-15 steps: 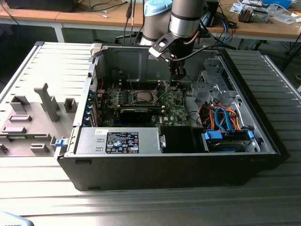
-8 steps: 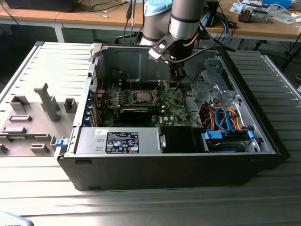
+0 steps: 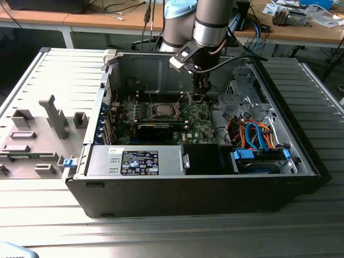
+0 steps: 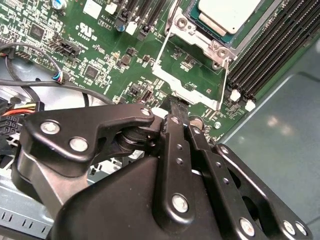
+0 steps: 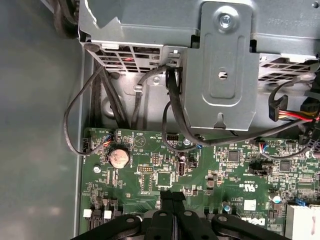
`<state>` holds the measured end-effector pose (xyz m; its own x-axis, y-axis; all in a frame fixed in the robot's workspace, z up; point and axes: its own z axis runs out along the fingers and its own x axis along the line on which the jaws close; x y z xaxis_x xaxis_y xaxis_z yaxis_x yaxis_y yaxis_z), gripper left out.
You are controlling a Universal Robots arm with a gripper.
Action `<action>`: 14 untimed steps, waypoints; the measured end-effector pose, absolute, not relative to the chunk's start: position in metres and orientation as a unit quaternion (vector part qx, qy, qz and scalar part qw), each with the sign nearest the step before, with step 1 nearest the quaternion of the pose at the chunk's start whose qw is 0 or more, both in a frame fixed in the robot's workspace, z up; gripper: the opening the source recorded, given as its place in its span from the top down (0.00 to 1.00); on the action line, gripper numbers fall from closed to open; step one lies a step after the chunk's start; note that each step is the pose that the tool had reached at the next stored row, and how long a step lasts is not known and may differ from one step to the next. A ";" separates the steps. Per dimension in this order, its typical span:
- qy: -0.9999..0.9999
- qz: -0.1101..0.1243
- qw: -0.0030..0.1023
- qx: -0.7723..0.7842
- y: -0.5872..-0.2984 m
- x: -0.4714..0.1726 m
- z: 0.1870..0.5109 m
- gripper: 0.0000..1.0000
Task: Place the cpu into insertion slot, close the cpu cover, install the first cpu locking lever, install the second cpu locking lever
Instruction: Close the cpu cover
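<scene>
The cpu (image 4: 226, 14), with a dull silver top, lies in the insertion slot (image 4: 176, 24) on the green board; in the exterior view the cpu (image 3: 163, 111) shows in the middle of the open case. The cpu cover (image 4: 189, 90), a thin silver frame, stands open and swung away from the slot, so the board shows through its opening. My gripper (image 4: 176, 106) is shut, its tips right at the cover's free edge. They do not pinch it. In the exterior view the gripper (image 3: 198, 97) hangs just right of the slot. The first wrist view shows its fingers (image 5: 172, 197) pressed together.
Long black memory slots (image 4: 272, 55) run beside the socket. A grey drive cage (image 5: 222, 65) with black cables hangs close above the board, near a coin battery (image 5: 118, 157). A black card (image 3: 156, 129), the power supply (image 3: 134, 160) and orange and blue cables (image 3: 258, 137) crowd the case.
</scene>
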<state>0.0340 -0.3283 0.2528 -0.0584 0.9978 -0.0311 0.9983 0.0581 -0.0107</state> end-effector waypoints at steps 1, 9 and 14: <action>0.727 -0.015 0.008 0.686 -0.328 0.033 0.253 0.89; 0.727 -0.013 0.006 0.686 -0.328 0.022 0.253 0.89; 0.727 -0.012 0.005 0.686 -0.328 0.015 0.253 0.89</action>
<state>0.0148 -0.3280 0.2527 -0.0585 0.9980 -0.0244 0.9982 0.0583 -0.0103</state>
